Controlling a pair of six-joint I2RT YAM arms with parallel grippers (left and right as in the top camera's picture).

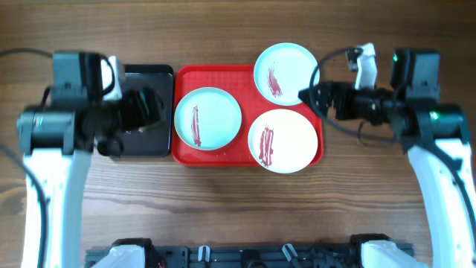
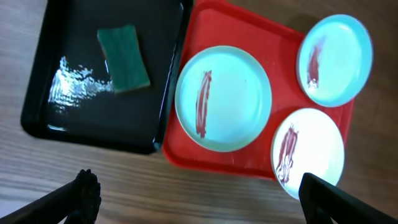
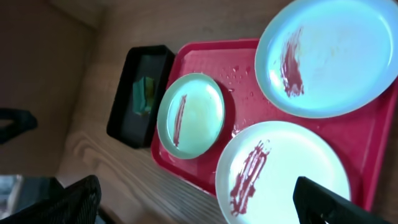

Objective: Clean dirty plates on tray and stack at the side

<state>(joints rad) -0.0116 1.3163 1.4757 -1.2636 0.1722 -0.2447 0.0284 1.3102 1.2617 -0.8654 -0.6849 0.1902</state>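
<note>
- Overhead, the left arm [image 1: 82, 112] is covering the black tray [image 1: 152, 145] from 9 o'clock and hiding the green sponge [image 2: 123, 59] there.
- In the right wrist view, the mint plate [image 3: 329, 56] is running off the frame at 1 o'clock, the white plate [image 3: 280, 174] at 6 o'clock and the red tray [image 3: 373, 134] at 3 o'clock.
- In the left wrist view, a finger [image 2: 348, 202] of the left gripper [image 2: 198, 186] is overlapping the white plate's rim at 5 o'clock.

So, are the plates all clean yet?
Not yet. Nothing looks done: the two mint plates and the white plate all sit on the red tray with red streaks. Nothing is in hand: the left hand and right hand are open and empty, and the green sponge lies in the black tray. Left to do: wipe all three plates and stack them at the side.
</note>
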